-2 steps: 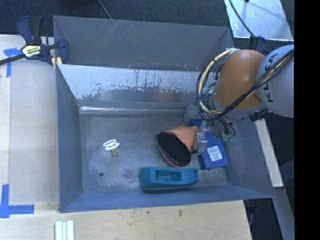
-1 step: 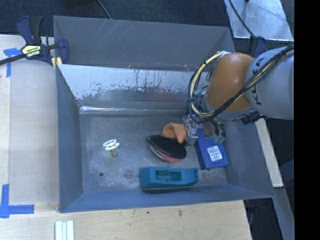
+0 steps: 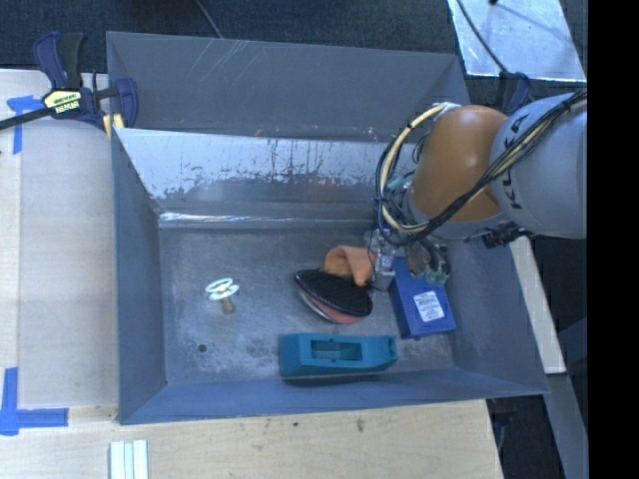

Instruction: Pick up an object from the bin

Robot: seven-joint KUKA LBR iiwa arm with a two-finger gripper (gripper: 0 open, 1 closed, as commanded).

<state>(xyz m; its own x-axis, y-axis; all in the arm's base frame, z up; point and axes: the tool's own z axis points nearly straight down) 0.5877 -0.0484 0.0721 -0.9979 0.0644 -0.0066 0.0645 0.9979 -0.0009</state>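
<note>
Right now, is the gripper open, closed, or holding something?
Gripper: cannot be told. It sits low in the right part of the bin, between the tan lump and the small blue box with a white label.

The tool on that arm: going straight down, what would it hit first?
Likely the edge of the orange lump, or the bare bin floor beside it. The tool hangs low between that lump and the blue labelled box, and depth is hard to judge from above.
</note>
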